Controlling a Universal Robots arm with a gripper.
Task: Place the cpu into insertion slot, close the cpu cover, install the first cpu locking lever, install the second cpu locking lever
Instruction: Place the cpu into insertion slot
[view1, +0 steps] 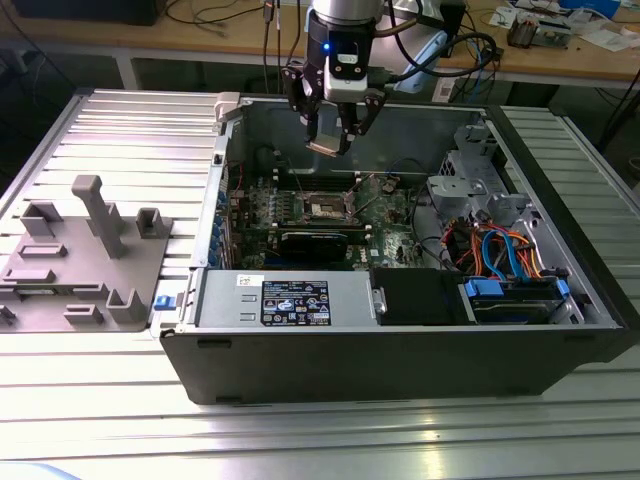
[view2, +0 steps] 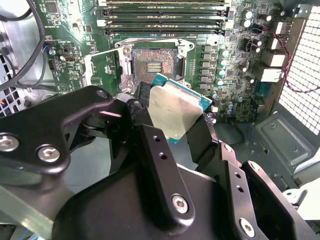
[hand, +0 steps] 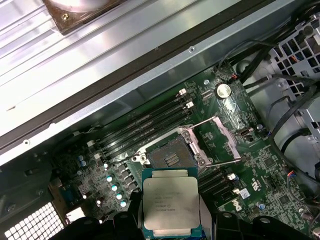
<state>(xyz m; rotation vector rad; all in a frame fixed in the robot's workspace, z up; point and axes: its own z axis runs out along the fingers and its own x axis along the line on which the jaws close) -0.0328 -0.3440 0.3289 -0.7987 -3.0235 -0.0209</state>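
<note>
I am gripping the cpu (hand: 171, 205) between my fingers (view2: 144, 95), above the insertion slot (view1: 325, 207) at its 12 o'clock in the exterior view. The cpu cover (hand: 226, 138) is standing open; every step is pending.

Black gripper (view1: 332, 138) here, matte angular links studded with silver screws (view2: 181, 204), a small blue light (view1: 326, 47) glowing on its body, black cables (view1: 478, 45) looping off behind, and a silver-grey arm segment (view1: 345, 10) above it.
</note>
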